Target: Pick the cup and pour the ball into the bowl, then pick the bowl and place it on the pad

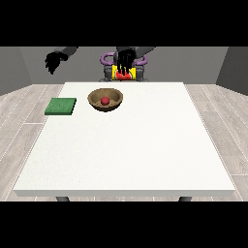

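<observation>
Half done, w/ ball [104, 100] in bowl [115, 104]: you've yet to move bowl to pad [61, 106] beside it; hand [124, 60] behind bowl clutches cup [122, 74], other hand [53, 63] curled, empty.

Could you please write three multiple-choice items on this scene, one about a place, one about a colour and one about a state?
1. Where is the red ball?
A. In the wooden bowl
B. On the green pad
C. On the floor

2. What colour is the pad?
A. Blue
B. Green
C. White

3. How does the bowl stand?
A. On the pad
B. Lifted by a hand
C. On the white table, beside the pad

Key: 1 A, the ball lies inside the bowl. 2 B, the flat square at the table's edge is green. 3 C, the bowl rests on the table apart from the pad, and both hands are above the far edge.
</observation>
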